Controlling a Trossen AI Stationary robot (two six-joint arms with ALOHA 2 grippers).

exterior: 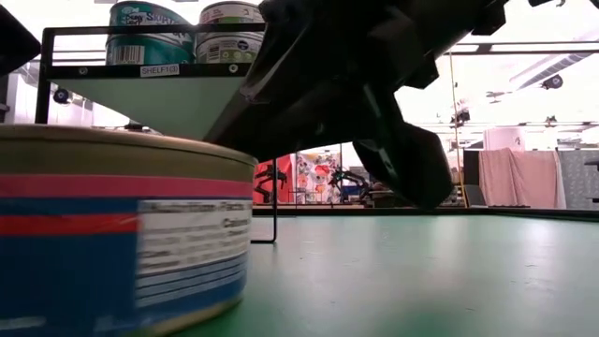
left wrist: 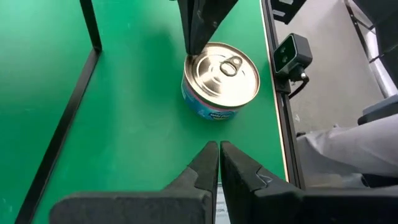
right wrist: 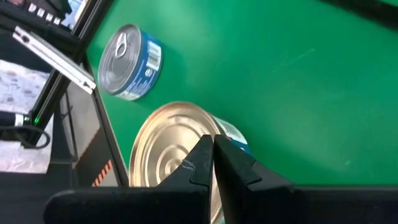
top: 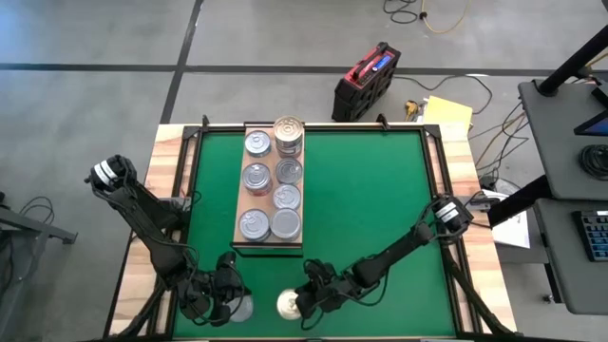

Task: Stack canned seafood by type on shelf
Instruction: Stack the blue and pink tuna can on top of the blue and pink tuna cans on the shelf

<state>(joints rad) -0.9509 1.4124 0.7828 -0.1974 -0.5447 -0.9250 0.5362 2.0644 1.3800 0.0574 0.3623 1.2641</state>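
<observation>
The shelf [top: 239, 190], a light wooden board on a black frame, carries several canned seafood tins [top: 256, 178]; one pair is stacked [top: 288, 135]. Two tins stand on the green mat near the table's front edge: a gold-lidded tin [top: 288, 304] [left wrist: 221, 78] and a silver-lidded, blue-labelled tin [top: 240, 308] [right wrist: 127, 59]. My right gripper [top: 306, 296] [right wrist: 213, 142] is shut, its tips at the gold tin's rim. My left gripper [top: 224, 293] [left wrist: 219, 149] is shut beside the silver tin and holds nothing. My right gripper's shut fingertips [left wrist: 192, 46] slant down at the far-right edge of the gold tin's lid [left wrist: 200, 61]. Whether they touch it, I cannot tell. The tin stands flat on the mat.
The shelf's black legs [left wrist: 93, 37] stand on the mat beside the left gripper. A small camera [left wrist: 292, 53] sits on the front rail close to the gold tin. A tin [exterior: 122, 234] fills the low view's left. Open green mat [top: 380, 209] lies right of the shelf.
</observation>
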